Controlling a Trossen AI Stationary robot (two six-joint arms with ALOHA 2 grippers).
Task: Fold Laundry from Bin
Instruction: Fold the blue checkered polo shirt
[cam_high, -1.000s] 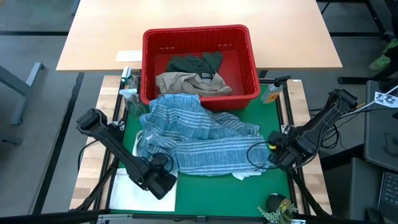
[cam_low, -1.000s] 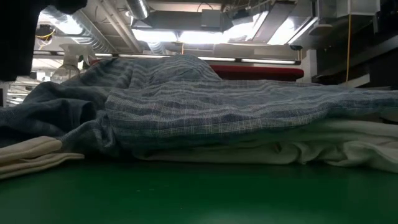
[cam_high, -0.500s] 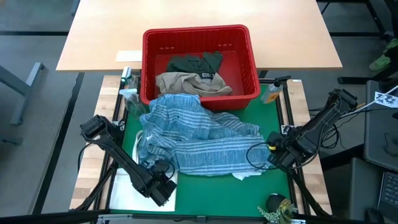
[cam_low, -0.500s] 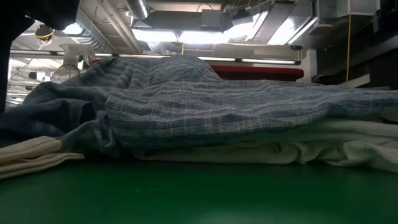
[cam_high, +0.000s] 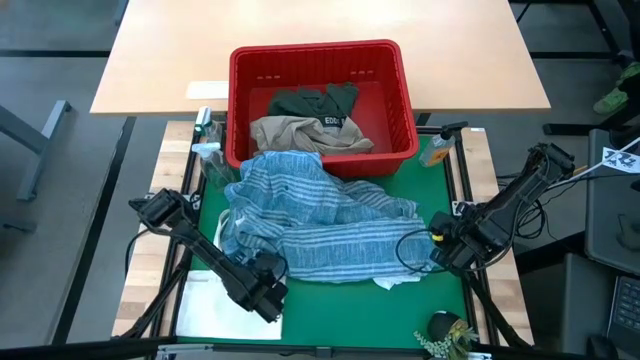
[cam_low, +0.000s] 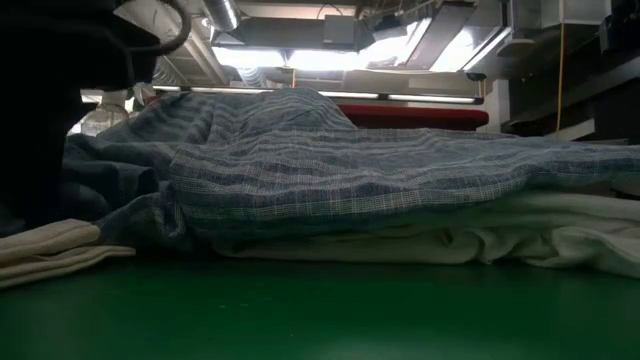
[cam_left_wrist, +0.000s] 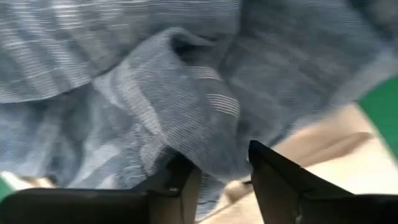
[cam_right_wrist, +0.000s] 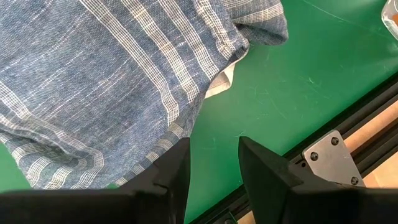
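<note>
"EDG" partly readable on dark green garment (cam_high: 322, 103)

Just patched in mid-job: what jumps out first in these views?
The big blue-and-white striped garment sprawls rumpled across the green mat, spilling from in front of the red bin, which holds a tan piece and a dark green one. The left gripper is at the garment's near-left edge, open with cloth between its fingers; the right gripper waits open at its right end, above bare mat.
</note>
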